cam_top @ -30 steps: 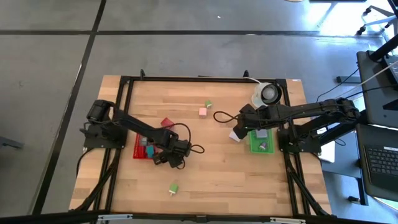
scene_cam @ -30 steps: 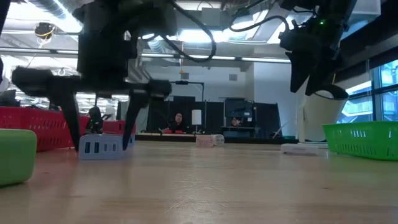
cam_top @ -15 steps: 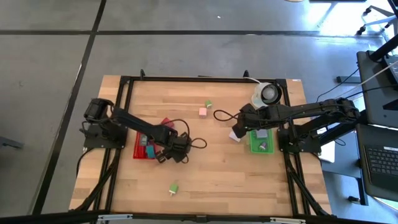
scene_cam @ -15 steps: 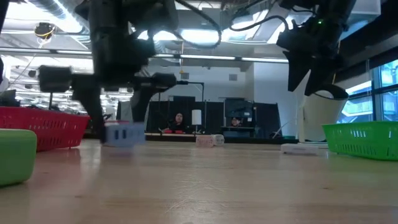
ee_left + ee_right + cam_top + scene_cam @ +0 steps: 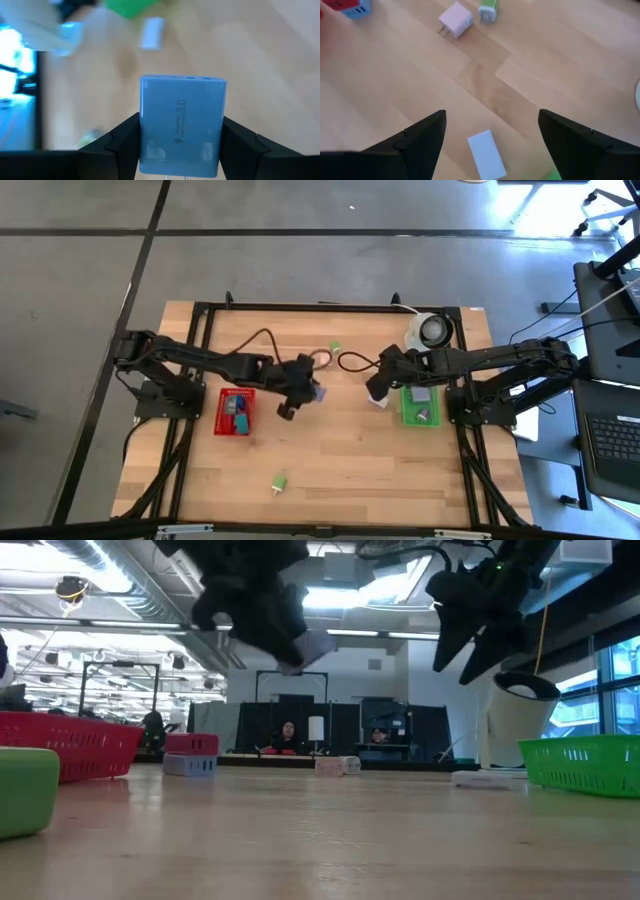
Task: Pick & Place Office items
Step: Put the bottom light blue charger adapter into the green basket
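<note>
My left gripper [image 5: 303,387] is shut on a lavender-blue charger block [image 5: 182,125], high above the table's middle; the block also shows in the low view [image 5: 312,646]. My right gripper [image 5: 377,387] is open and hovers over a white block [image 5: 486,154] that lies flat on the wood, beside the green tray [image 5: 420,416]. A pink block [image 5: 456,20] and a green piece [image 5: 488,10] lie farther off. Another green piece [image 5: 278,480] lies near the front edge. The red tray [image 5: 222,412] holds teal and grey blocks. My left gripper pinches the block's two long side faces [image 5: 145,135] between its two fingers [image 5: 120,142], which lie along it. The block's end with small holes [image 5: 182,78] points away from the wrist. The block is lifted clear of the table.
A white lamp stands at the far right corner. Loose black cables curl near the far middle [image 5: 352,363]. In the low view a red and lavender block pair [image 5: 190,754] sits by the red tray [image 5: 60,745]. A person shows far behind the table.
My left gripper has risen from the table beside the red tray and swung toward the far and right side, carrying the lavender-blue block, which is now lifted clear. The gripper has turned on the way. My right gripper has tipped slightly over the white block.
</note>
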Robot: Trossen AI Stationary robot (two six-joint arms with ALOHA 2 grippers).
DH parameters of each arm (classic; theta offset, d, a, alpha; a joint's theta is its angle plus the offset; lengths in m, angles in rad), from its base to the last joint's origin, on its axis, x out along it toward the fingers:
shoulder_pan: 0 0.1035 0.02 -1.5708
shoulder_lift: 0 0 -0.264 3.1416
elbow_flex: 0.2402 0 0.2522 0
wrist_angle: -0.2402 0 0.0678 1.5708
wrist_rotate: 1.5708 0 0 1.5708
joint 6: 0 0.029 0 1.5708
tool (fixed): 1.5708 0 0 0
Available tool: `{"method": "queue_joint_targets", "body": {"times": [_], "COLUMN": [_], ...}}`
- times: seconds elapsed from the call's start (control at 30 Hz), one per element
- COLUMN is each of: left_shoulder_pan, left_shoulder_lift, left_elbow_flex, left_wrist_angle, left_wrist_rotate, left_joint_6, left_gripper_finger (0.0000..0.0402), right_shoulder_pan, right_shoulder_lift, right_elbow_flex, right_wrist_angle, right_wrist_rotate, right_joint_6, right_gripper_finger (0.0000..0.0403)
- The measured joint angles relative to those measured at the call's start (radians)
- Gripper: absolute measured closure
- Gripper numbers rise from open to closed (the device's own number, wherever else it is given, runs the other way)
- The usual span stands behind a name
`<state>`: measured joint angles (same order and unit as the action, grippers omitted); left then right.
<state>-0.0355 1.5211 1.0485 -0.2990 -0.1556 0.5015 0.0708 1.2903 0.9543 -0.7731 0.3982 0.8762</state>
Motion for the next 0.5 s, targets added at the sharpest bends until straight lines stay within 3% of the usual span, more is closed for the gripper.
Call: {"method": "queue_joint_targets", "body": {"times": [0.27, 0.5], "left_shoulder_pan": [0.006, 0.014], "left_shoulder_lift": [-0.017, -0.017], "left_elbow_flex": [0.000, 0.000], "left_wrist_angle": [0.186, 0.548], "left_wrist_rotate": [-0.188, -0.337], "left_joint_6": [0.047, -0.044], "left_gripper_finger": [0.0197, 0.0197], "right_shoulder_pan": [0.000, 0.000], "right_shoulder_lift": [0.000, 0.000], "right_elbow_flex": [0.000, 0.000], "right_wrist_angle": [0.021, 0.055], "right_wrist_rotate": [0.077, 0.136], "right_joint_6": [-0.031, -0.059], "right_gripper_finger": [0.0085, 0.0086]}}
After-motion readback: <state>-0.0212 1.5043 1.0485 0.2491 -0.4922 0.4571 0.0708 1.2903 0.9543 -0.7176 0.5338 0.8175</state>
